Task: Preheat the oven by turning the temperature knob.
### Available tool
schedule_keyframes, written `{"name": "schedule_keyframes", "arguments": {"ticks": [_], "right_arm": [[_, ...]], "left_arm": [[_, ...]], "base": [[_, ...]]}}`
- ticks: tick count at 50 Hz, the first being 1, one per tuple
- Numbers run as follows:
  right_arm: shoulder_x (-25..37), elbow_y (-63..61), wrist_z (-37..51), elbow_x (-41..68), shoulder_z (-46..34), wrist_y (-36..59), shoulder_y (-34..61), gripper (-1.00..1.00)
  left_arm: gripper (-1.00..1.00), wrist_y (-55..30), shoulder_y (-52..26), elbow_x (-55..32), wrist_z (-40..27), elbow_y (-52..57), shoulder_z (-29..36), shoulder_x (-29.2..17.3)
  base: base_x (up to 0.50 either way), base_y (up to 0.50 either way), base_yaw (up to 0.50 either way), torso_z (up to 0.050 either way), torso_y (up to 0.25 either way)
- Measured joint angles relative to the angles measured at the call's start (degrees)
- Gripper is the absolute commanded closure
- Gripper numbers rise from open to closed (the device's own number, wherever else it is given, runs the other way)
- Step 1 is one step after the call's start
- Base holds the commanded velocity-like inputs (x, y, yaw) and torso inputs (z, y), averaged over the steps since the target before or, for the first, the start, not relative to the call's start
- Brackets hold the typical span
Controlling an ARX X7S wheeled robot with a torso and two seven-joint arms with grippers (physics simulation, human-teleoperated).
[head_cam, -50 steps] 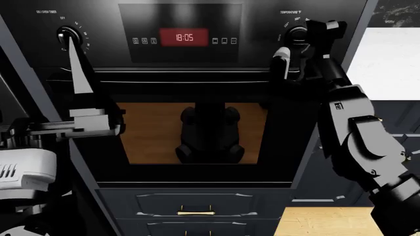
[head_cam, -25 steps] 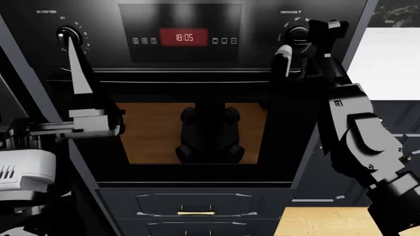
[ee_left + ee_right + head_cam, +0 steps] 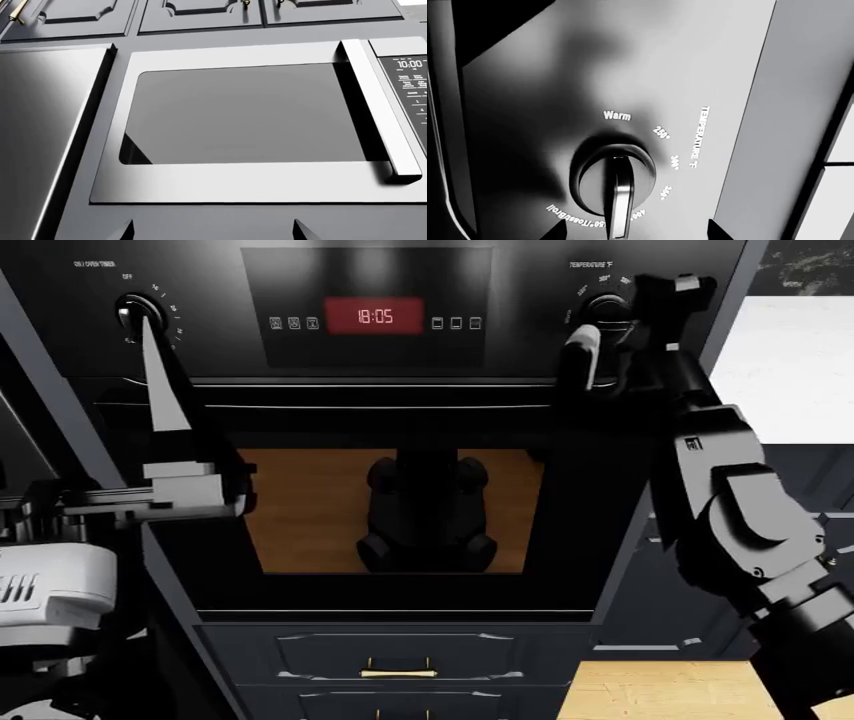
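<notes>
The temperature knob point(image 3: 601, 310) is a dark round dial at the right of the oven's control panel. In the right wrist view the knob point(image 3: 616, 182) has a bright bar handle pointing toward the 400 mark. My right gripper point(image 3: 622, 316) is open just in front of it. Its fingertips point(image 3: 557, 231) stand either side of the knob point(image 3: 635, 233) without touching. My left gripper point(image 3: 150, 352) is open and empty, pointing up by the panel's left knob. Its dark fingertips point(image 3: 127, 231) show wide apart in the left wrist view point(image 3: 211, 233).
The oven's red clock point(image 3: 375, 315) reads 18:05. A timer knob point(image 3: 134, 310) sits at the panel's left. The oven door handle point(image 3: 374, 400) and glass window point(image 3: 314, 510) are below, drawers point(image 3: 400, 660) under them. A microwave point(image 3: 247, 180) hangs above. A white counter point(image 3: 787, 370) lies at the right.
My right gripper has shifted slightly right and up at the temperature knob. The left arm has not moved.
</notes>
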Motion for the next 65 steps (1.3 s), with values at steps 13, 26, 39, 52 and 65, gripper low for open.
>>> {"name": "schedule_keyframes", "arguments": {"ticks": [13, 26, 39, 52, 65], "right_arm": [[-0.10, 0.41, 0.11, 0.16, -0.01, -0.42, 0.50, -1.00], [-0.20, 0.53, -0.27, 0.21, -0.29, -0.86, 1.04, -1.00], [-0.38, 0.34, -0.40, 0.64, -0.41, -1.49, 0.87, -1.00], [-0.52, 0.04, -0.41, 0.96, -0.52, -1.96, 0.76, -1.00], [-0.54, 0.00, -0.51, 1.87, -0.70, -2.26, 0.33, 1.00]], "left_arm": [[-1.00, 0.37, 0.06, -0.06, -0.10, -0.23, 0.09, -0.18], [-1.00, 0.44, -0.02, -0.19, -0.28, -0.23, 0.15, -0.36], [-1.00, 0.49, -0.18, -0.24, -0.47, -0.39, 0.32, -0.45], [-1.00, 0.80, -0.14, -0.29, -0.59, -0.62, 0.44, -0.61], [-1.00, 0.75, -0.18, -0.30, -0.78, -0.56, 0.61, -0.78]], "base": [[0.00, 0.00, 0.00, 0.000, 0.000], [0.00, 0.00, 0.00, 0.000, 0.000], [0.00, 0.00, 0.00, 0.000, 0.000], [0.00, 0.00, 0.00, 0.000, 0.000], [0.00, 0.00, 0.00, 0.000, 0.000]]}}
